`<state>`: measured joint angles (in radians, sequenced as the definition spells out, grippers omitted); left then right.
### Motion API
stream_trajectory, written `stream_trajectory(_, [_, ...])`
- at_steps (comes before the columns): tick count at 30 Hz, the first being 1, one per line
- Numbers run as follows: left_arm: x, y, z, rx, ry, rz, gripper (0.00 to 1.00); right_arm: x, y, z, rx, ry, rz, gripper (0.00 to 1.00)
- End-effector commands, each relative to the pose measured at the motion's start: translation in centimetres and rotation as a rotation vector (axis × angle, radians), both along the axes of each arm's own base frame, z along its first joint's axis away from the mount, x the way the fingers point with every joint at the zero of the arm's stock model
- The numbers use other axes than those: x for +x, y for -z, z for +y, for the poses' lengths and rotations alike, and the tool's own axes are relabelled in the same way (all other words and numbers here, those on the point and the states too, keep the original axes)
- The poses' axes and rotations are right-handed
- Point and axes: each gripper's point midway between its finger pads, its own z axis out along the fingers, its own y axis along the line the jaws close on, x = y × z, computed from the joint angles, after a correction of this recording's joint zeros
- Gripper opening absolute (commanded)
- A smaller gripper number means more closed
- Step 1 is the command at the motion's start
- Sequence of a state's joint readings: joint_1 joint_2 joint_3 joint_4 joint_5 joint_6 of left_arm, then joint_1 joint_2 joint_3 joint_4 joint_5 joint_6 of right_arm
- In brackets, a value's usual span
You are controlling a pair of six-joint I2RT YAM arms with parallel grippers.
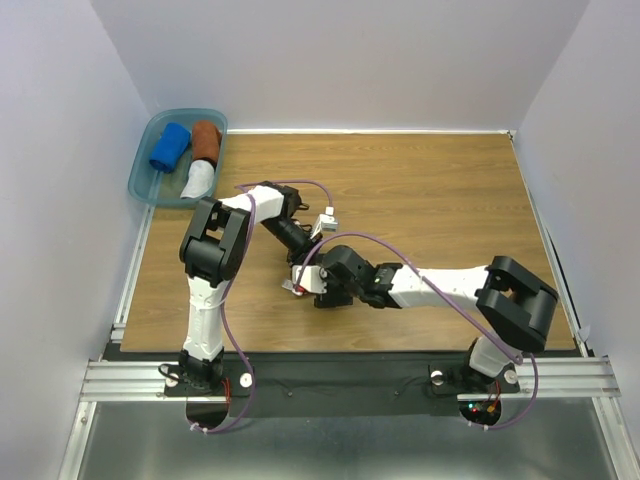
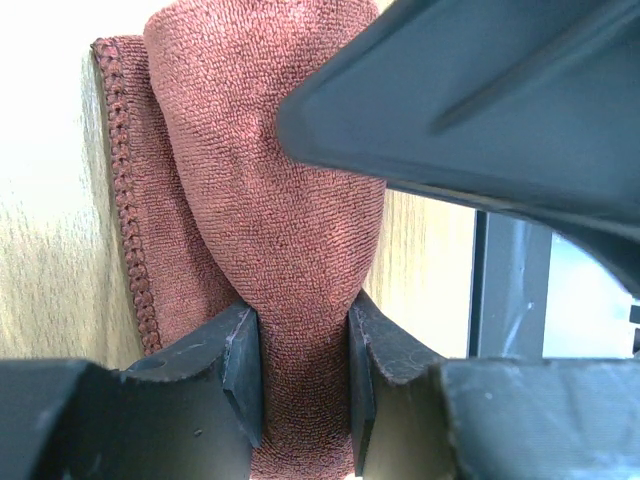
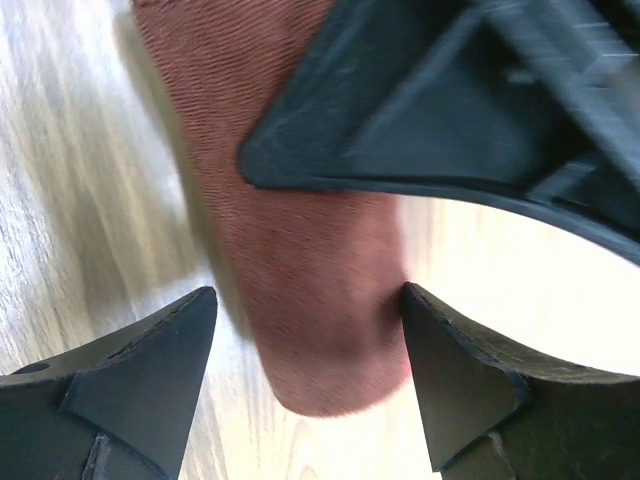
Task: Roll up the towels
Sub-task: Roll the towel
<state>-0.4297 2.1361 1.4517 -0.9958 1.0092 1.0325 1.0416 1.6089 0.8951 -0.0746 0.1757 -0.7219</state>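
Two black robot hands are meeting in the middle of the brown wooden worktop (image 1: 440, 190), right over the soft rust-brown terry-cloth towel (image 2: 290, 230). The left gripper (image 2: 305, 370) is squeezing a bunched-up fold of that towel between its fingers (image 2: 243, 365), so it is clamped on the cloth. The right gripper (image 3: 310, 350) is hanging with its fingers (image 3: 150, 370) wide apart, one on each side of the towel's rounded end, and not pinching it.

This towel looks light, floppy and fuzzy, so it will probably bend and sag wherever it is not held. It should not slip much or break. The stitched edge (image 2: 125, 190) or the thick rolled part looks like a good place to hold it.

Far back in the left corner, a see-through blue plastic tub (image 1: 145, 165) is holding some rolled cloths.
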Motion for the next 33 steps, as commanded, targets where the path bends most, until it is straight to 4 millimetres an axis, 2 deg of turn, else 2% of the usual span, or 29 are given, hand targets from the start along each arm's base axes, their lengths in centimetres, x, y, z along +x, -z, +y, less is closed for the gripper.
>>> stream_trajectory(1, [0.5, 4.0, 3.2, 0.162, 0.08, -0.072, 0.36, 0.2, 1.4, 0.6, -0.001, -0.024, 0.023, 0.79])
stream_trajectory(3, [0.5, 4.0, 3.4, 0.166, 0.083, -0.076, 0.38, 0.1, 2.3, 0.7, -0.011, -0.034, 0.051, 0.78])
stream_trajectory(6, [0.5, 3.9, 3.5, 0.169, 0.083, -0.082, 0.39, 0.0, 3.4, 0.5, -0.026, -0.039, 0.09, 0.69])
stream_trajectory(7, [0.5, 3.9, 3.5, 0.167, 0.081, -0.081, 0.39, 0.1, 3.7, 0.3, -0.034, -0.037, 0.097, 0.55])
stream_trajectory(8, [0.6, 3.8, 3.6, 0.161, 0.076, -0.086, 0.4, -0.3, 4.2, 0.3, -0.039, -0.047, 0.123, 0.46])
stream_trajectory(10, [1.0, 3.4, 3.5, 0.148, 0.063, -0.104, 0.4, -0.4, 4.5, 0.0, -0.041, -0.045, 0.16, 0.35])
stream_trajectory(13, [2.2, 2.0, 3.8, 0.096, -0.001, -0.136, 0.5, -1.3, 5.3, -0.5, -0.058, -0.052, 0.28, 0.23])
stream_trajectory(15, [3.0, 0.7, 4.1, 0.069, -0.044, -0.156, 0.66, -2.5, 6.1, -1.0, -0.07, -0.06, 0.379, 0.14])
stream_trajectory(16, [3.6, 0.2, 4.6, 0.059, -0.072, -0.164, 0.7, -2.3, 6.0, -1.1, -0.061, -0.051, 0.399, 0.1])
stream_trajectory(17, [3.9, -0.4, 4.7, 0.041, -0.091, -0.166, 0.79, -2.7, 6.2, -1.5, -0.072, -0.048, 0.431, 0.04])
stream_trajectory(18, [4.2, -1.2, 4.9, 0.028, -0.109, -0.179, 0.8, -3.1, 6.3, -1.4, -0.063, -0.055, 0.461, 0.03])
stream_trajectory(19, [4.5, -1.7, 5.5, 0.016, -0.136, -0.177, 0.86, -3.1, 6.6, -1.7, -0.068, -0.048, 0.482, 0.01])
stream_trajectory(20, [4.7, -2.0, 5.7, 0.01, -0.151, -0.175, 0.98, -3.1, 6.6, -1.6, -0.066, -0.049, 0.495, 0.01])
stream_trajectory(22, [5.4, -2.9, 6.6, 0.0, -0.198, -0.181, 0.98, -3.5, 6.8, -1.8, -0.066, -0.049, 0.549, 0.01])
stream_trajectory(25, [7.6, -4.5, 9.2, -0.026, -0.32, -0.204, 0.99, -3.3, 6.9, -2.0, -0.058, -0.037, 0.597, 0.01])
stream_trajectory(26, [8.6, -5.1, 11.1, -0.03, -0.395, -0.211, 0.99, -3.4, 7.1, -2.2, -0.065, -0.027, 0.617, 0.01])
stream_trajectory(27, [9.3, -6.4, 11.9, -0.045, -0.436, -0.247, 0.99, -3.4, 6.6, -1.6, -0.044, -0.031, 0.634, 0.01])
stream_trajectory(29, [10.5, -8.3, 13.7, -0.079, -0.543, -0.268, 0.99, -3.4, 6.7, -1.8, -0.041, -0.014, 0.687, 0.01])
stream_trajectory(30, [10.8, -10.1, 14.4, -0.091, -0.573, -0.326, 0.99, -3.4, 6.8, -1.8, -0.037, -0.009, 0.713, 0.01])
stream_trajectory(31, [11.1, -11.0, 15.4, -0.088, -0.608, -0.357, 0.99, -3.2, 6.3, -1.1, -0.008, -0.017, 0.741, 0.01])
stream_trajectory(32, [11.1, -11.0, 16.0, -0.055, -0.618, -0.407, 0.99, -3.2, 6.3, -1.5, -0.008, 0.001, 0.776, 0.01])
stream_trajectory(33, [10.7, -13.0, 16.1, -0.049, -0.61, -0.507, 0.99, -2.7, 6.5, -1.0, 0.01, 0.007, 0.82, 0.01])
